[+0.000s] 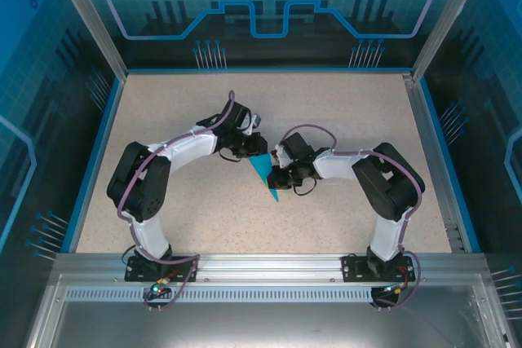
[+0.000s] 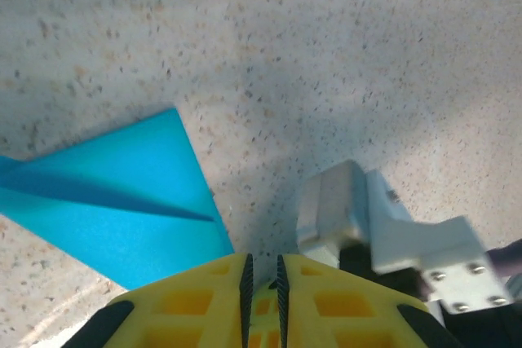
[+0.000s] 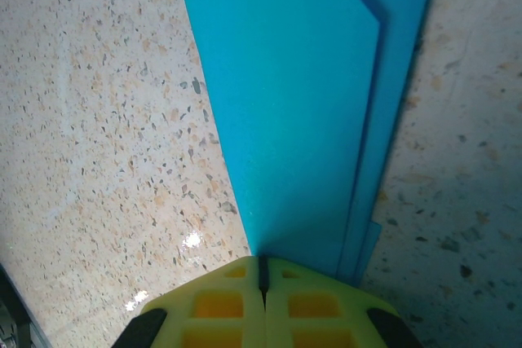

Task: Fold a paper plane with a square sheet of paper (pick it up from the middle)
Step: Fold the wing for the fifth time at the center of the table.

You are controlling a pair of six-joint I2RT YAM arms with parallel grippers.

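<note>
Paper point(image 3: 302, 103), folded to a point, is being pressed by closed right end effector point(image 3: 262, 262); left end effector point(image 2: 263, 260) barely spread, empty; wing folds apparently pending.

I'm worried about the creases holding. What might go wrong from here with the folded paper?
1. The right hand appears shut on the edge of the folded paper. A pull may tear it or spread its layers, which sit offset along one side.
2. The left hand, jaws slightly apart, is moving above the paper's end and may nudge it askew.
</note>
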